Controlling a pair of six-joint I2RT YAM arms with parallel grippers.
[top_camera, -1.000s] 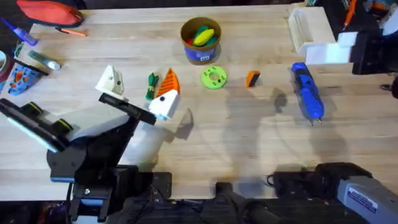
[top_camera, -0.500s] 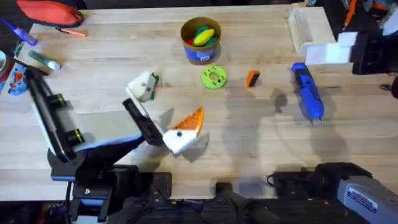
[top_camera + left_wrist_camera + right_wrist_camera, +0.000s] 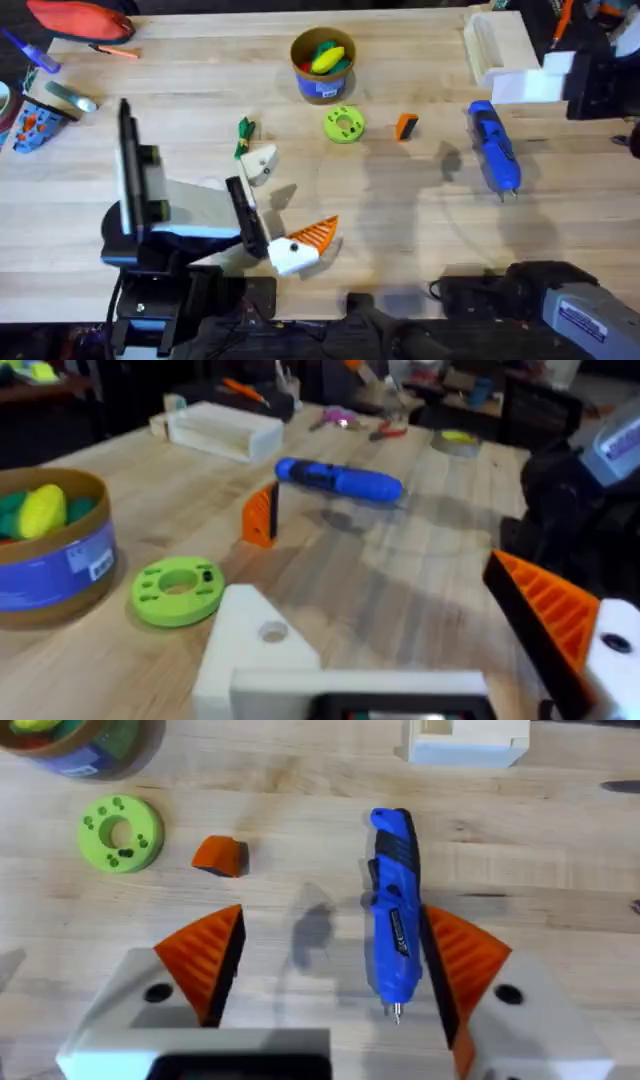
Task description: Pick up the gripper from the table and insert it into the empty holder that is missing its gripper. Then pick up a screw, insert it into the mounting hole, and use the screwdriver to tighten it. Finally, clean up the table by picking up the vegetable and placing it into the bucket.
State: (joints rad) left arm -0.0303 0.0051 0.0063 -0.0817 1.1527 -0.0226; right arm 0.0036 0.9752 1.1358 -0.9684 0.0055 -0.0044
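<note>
Across the table (image 3: 420,230), I have swung the left arm toward the middle over the past second, and its left gripper (image 3: 288,200) now hangs wide open and empty, one finger an orange ribbed wedge, the other the bare white holder (image 3: 260,165). The right gripper (image 3: 330,970) is spread just as wide, holding nothing, with the blue screwdriver (image 3: 392,920) lying on the wood beneath it. The bucket (image 3: 322,62), the lime-green disc (image 3: 344,125) and the orange gripper piece (image 3: 405,126) have not shifted, the piece lying loose between disc and screwdriver, so I judge the insertion has not begun. From overhead I see the vegetable (image 3: 243,138) just beside the holder. The left wrist camera adds the holder's mounting hole (image 3: 272,630), and the right wrist camera the screwdriver's thin bit (image 3: 397,1012)
</note>
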